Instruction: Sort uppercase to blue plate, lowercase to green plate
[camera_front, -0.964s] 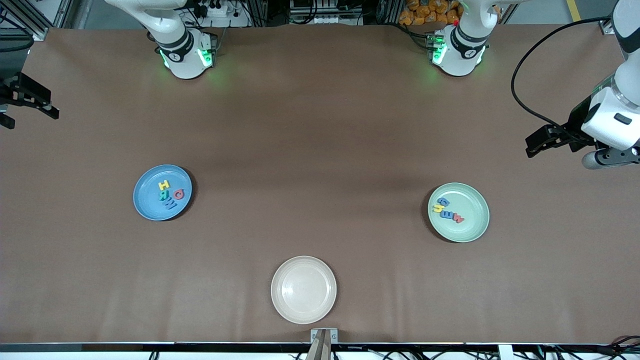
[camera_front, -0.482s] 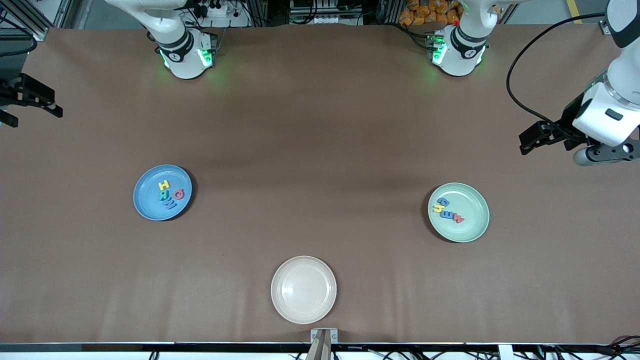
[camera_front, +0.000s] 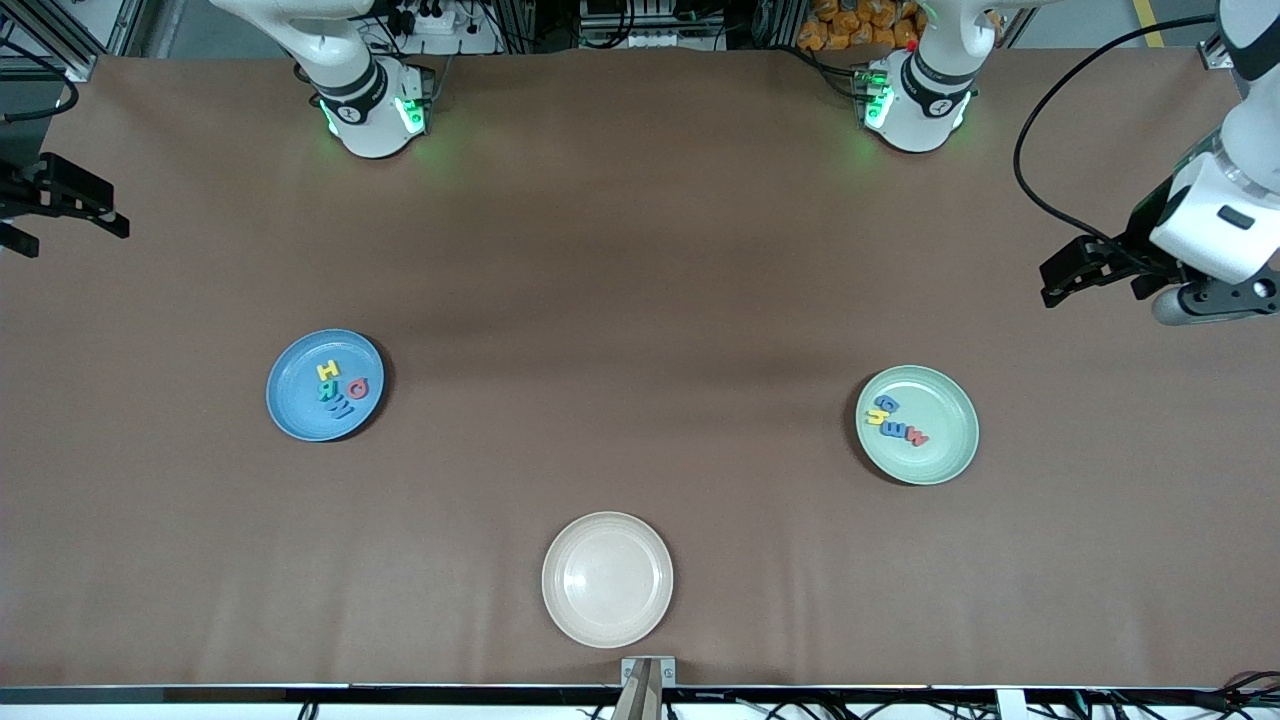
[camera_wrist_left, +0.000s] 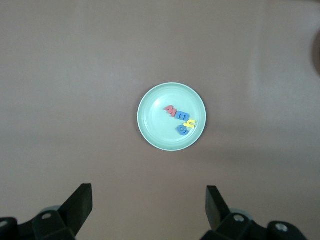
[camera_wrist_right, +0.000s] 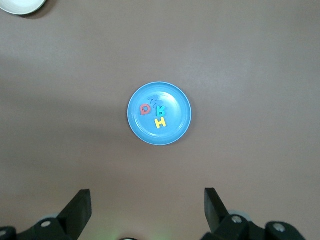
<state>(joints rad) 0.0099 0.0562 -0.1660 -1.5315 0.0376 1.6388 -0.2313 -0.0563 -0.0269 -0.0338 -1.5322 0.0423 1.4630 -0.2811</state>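
Blue plate (camera_front: 300, 405) carries my uppercase (camera_front: 337, 385); green plate (camera_front: 940, 450) the lowercase (camera_front: 897, 420). Left gripper (camera_wrist_left: 149, 205) and right gripper (camera_wrist_right: 147, 206) hang spread, empty.

Beige plate (camera_front: 607, 579) sits on brown table cover (camera_front: 640, 250), round w/ shallow rim, nothing in it, close to table edge nearest front cam, approx mid-table between the two arms' ends. Small grey metal bracket (camera_front: 648, 668) at that edge, just beside plate.

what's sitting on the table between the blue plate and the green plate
Nothing: in the front view, only bare brown table lies between the blue plate and the green plate.
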